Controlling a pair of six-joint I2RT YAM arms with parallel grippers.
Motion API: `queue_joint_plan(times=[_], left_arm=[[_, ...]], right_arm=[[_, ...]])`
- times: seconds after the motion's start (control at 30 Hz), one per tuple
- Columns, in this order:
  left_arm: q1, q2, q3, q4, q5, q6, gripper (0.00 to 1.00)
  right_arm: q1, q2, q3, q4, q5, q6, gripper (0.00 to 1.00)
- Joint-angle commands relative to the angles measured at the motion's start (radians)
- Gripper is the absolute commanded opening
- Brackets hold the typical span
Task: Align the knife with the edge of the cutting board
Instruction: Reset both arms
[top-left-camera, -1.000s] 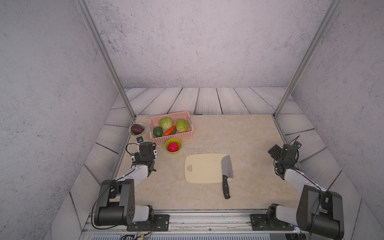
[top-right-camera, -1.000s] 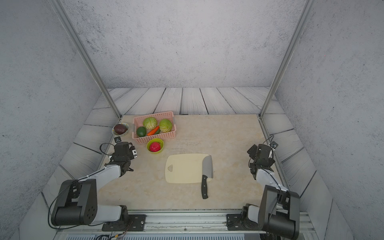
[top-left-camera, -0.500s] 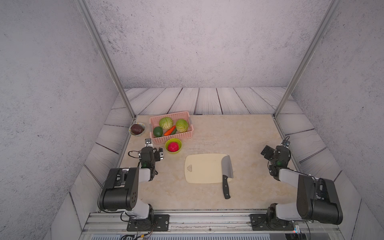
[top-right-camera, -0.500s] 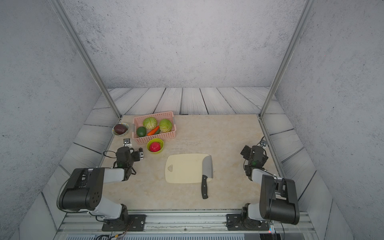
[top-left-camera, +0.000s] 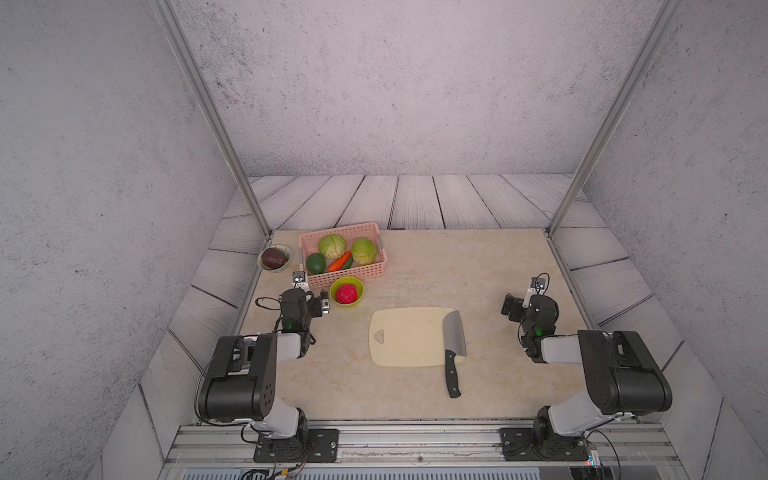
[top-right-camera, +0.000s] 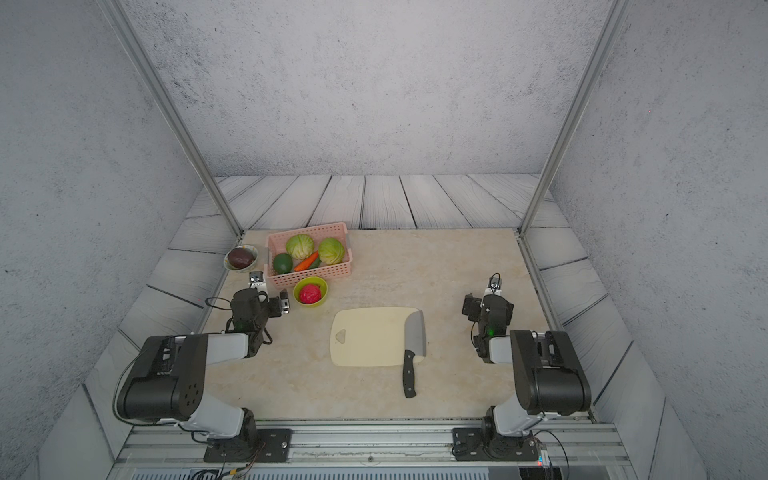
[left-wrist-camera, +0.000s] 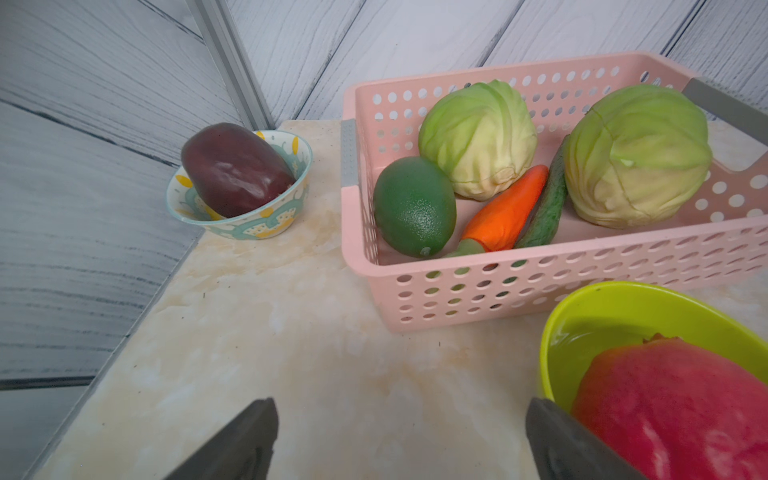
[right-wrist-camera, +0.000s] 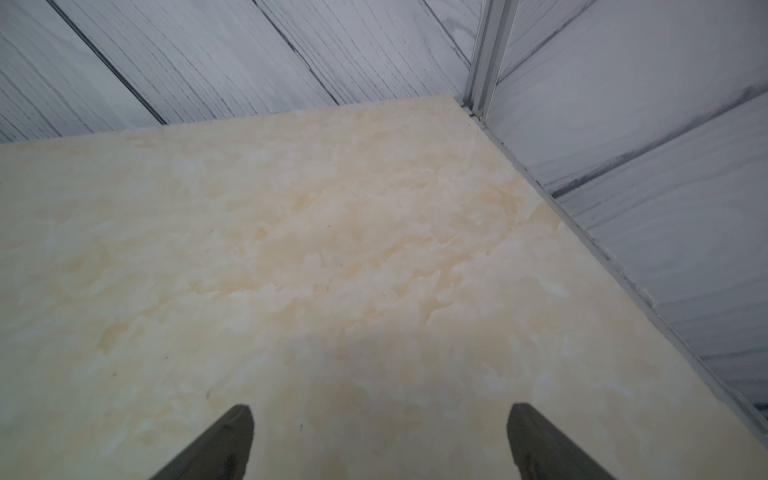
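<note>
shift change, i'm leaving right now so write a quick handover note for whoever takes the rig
Left gripper open, empty, beside the green bowl, clear of the cutting board.
Right gripper open, empty, over bare table at the right side.
Knife: blade flat on the cutting board's right end, along that edge; handle overhangs the near side.
Done: knife looks aligned, nothing touching it.
Left: likely only a check of the alignment.

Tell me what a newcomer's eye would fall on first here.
The knife comes first, its broad grey blade lying along the right end of the cream cutting board at the centre, black handle overhanging the near edge. Next is the pink basket of bright vegetables at the far left, with a lime bowl beside it.
</note>
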Motion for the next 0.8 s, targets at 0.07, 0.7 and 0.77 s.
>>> queue_joint_plan(times=[0.07,0.7,0.77], left_arm=[[0.01,-0.002,0.018,-0.006,0.01,0.012,0.98],[0.006,-0.004,0.013,0.003,0.002,0.013,0.98],[0.004,-0.002,0.011,0.005,-0.002,0.013,0.98]], right_arm=[[0.007,-0.016,0.031,-0.053,-0.003,-0.023,0.99],[0.008,-0.029,0.033,-0.066,0.001,-0.022,0.99],[0.009,-0.029,0.033,-0.067,0.002,-0.021,0.99]])
